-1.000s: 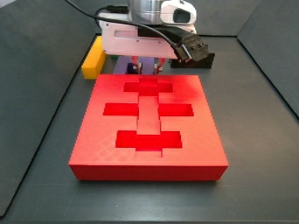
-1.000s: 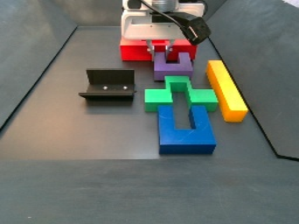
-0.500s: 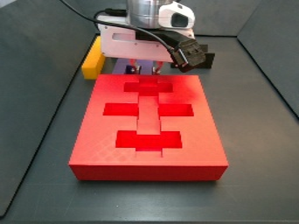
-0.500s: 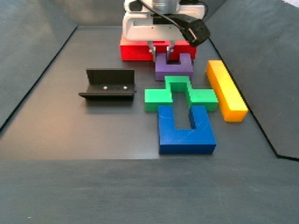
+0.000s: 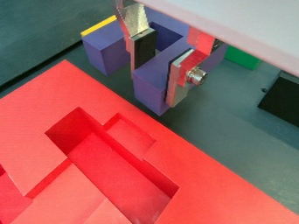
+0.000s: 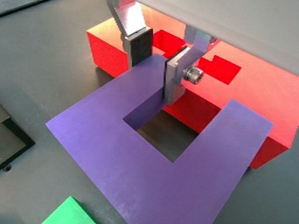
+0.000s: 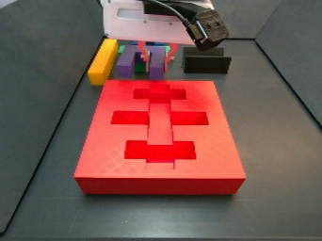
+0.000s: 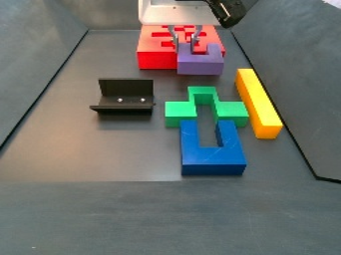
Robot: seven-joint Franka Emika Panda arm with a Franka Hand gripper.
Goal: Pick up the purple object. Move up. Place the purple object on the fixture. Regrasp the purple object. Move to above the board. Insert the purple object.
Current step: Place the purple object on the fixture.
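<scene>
1. Changed since a moment ago: in a side view the gripper (image 8: 194,42) has risen, and the purple object (image 8: 200,64) has come up off the bench (image 8: 80,149) with it.
2. The fingers (image 6: 176,79) are clenched on one prong of the purple object, which hangs at 12 o'clock in that view, just in front of the board (image 8: 158,45).
3. My reading: the pick-up and the move up look done. Placing on the fixture (image 8: 122,98), at 9 o'clock and well apart, is next.
4. Count, left to right: one fixture, one red board, one purple object, one green cross block (image 8: 209,134) and one blue U-shaped block near centre, one yellow bar (image 8: 257,100) at 3 o'clock.
5. One gripper, two fingers.
</scene>
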